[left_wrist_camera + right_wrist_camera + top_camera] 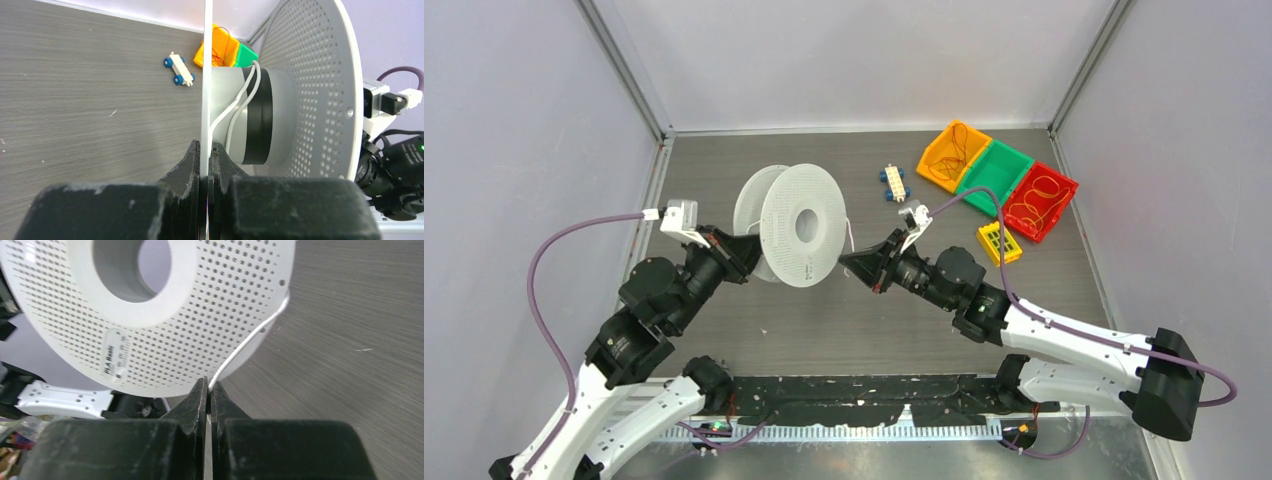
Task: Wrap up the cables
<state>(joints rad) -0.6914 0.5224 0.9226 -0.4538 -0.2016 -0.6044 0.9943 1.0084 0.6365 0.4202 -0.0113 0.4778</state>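
The spool (784,245) is held in the air, its axis tilted. The left gripper (205,150) is clamped on one flange's rim. Two strands of cable (240,100) cross the hub (280,115). From the spool's rim the cable slants down to the right gripper (207,386), which pinches it tight.

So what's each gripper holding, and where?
Left gripper pinches the perforated white plastic spool by one flange's rim; right gripper pinches the thin white cord beside the spool.
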